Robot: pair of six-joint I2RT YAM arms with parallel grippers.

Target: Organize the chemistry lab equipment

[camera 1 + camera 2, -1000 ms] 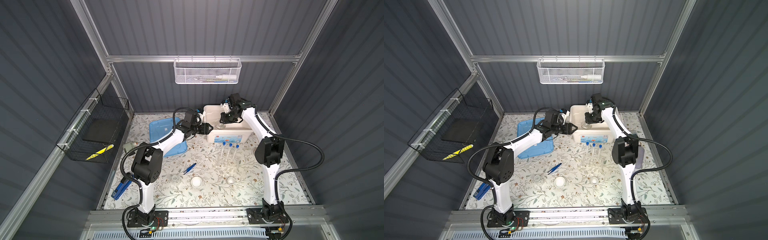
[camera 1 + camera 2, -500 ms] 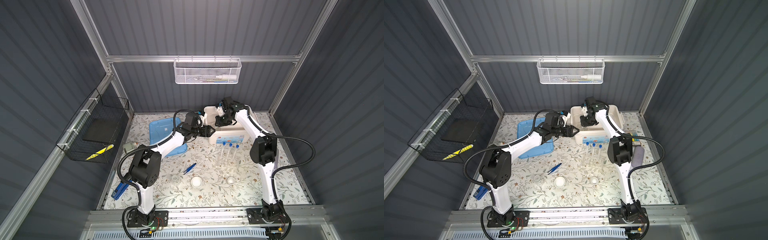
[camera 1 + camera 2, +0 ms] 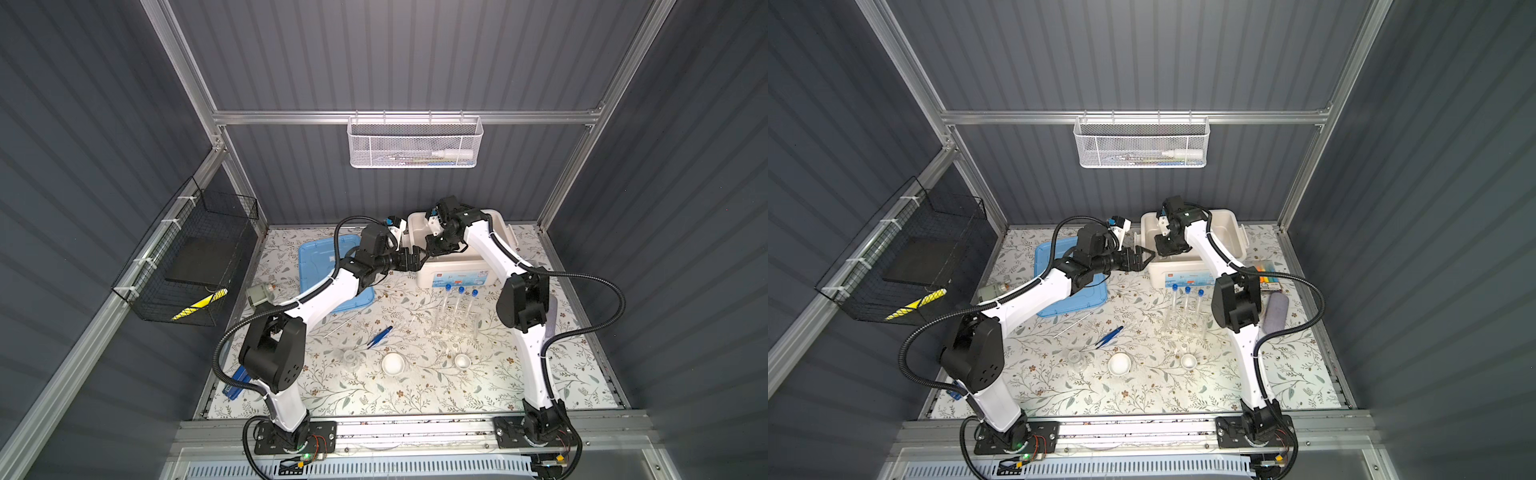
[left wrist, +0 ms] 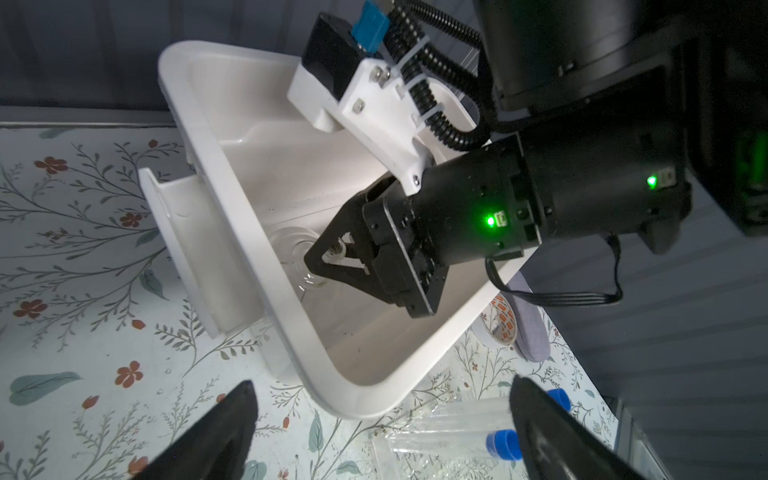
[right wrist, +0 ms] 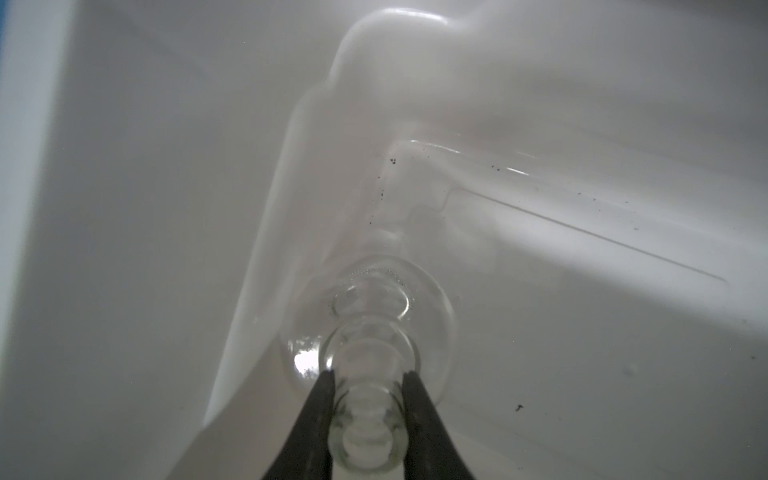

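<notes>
1. While the right pincer (image 5: 368, 380) reaches down into the white bin (image 3: 457, 275) at the back of the table (image 3: 415, 395), its two black fingers are closed on the neck of a small clear glass flask (image 5: 374, 307).
2. That flask sits low in a corner of the bin, close to the inner wall. Whether its base touches the bin's floor I cannot tell.
3. Just outside the bin's near-left corner hangs the left pincer (image 3: 1144, 254), jaws spread wide and holding nothing. Its tips are near the right pincer but apart from it.
4. Three blue-capped test tubes (image 3: 458, 307) stand upright in the clear rack (image 3: 453, 330), on the table just in front of the bin.
5. The blue tweezers (image 3: 380, 336) lie left of the rack, and the thin rod (image 3: 343, 326) lies further left, apart from them.
6. Nearer the front edge stand a second flask (image 3: 351, 357), a larger white dish (image 3: 393, 363) and a smaller white dish (image 3: 462, 360), in a row and apart from one another.
7. A blue lid (image 3: 316, 266) lies flat on the table beneath the left arm.
</notes>
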